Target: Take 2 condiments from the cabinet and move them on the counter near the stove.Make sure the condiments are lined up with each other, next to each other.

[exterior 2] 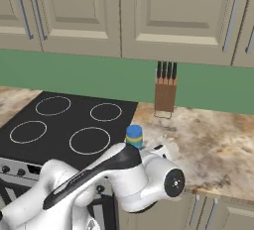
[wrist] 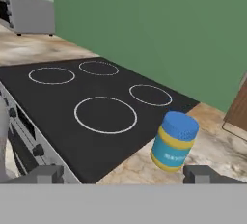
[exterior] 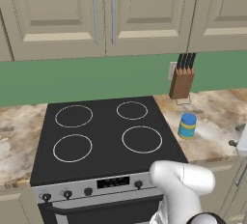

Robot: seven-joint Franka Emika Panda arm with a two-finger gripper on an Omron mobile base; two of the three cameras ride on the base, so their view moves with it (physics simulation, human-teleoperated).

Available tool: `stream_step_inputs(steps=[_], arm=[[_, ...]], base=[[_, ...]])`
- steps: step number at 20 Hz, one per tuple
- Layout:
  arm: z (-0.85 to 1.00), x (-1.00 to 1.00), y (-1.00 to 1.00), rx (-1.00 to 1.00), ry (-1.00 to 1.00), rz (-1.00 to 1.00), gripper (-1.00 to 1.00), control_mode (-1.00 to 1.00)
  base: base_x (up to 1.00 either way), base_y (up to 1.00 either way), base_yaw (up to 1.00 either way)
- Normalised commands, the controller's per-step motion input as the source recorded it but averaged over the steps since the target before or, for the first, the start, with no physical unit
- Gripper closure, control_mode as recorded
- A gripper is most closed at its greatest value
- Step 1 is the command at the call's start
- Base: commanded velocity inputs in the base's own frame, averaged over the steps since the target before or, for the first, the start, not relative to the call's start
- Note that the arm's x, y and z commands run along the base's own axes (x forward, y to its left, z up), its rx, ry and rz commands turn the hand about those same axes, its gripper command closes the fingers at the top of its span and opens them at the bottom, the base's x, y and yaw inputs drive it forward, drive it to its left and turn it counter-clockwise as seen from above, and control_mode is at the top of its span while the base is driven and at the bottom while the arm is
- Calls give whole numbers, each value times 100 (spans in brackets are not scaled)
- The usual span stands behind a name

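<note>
Standing upright on the counter (exterior: 217, 121) beside the stove (exterior: 101, 136), the blue jar (wrist: 173, 141) faces the wide-open hand (wrist: 123, 174), knife block (exterior: 182, 83) behind.

Marbled stone counter (exterior: 217, 112), glossy black glass stove (exterior: 101, 136), wooden knife block (exterior: 182, 83).

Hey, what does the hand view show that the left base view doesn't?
Only the hand view: a grey toaster on the counter past the stove's far side, and the open gripper with its fingertips wide apart. Only the left base view: the cream wall cabinets. Both: the black stove, the blue jar standing upright on the counter beside it, the knife block and the green wall.
</note>
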Motion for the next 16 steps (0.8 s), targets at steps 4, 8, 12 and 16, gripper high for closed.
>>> stream_step_inputs(steps=[4,8,12,16], arm=[[99,-26,18,-8,11,-9,-100,-100],[63,-25,52,-6,13,-11,-100,-100],[53,-25,55,-1,10,-21,-100,-100],[45,-34,52,0,9,-33,-100,-100]], base=[[0,0,0],[0,0,0],[0,0,0],[0,0,0]])
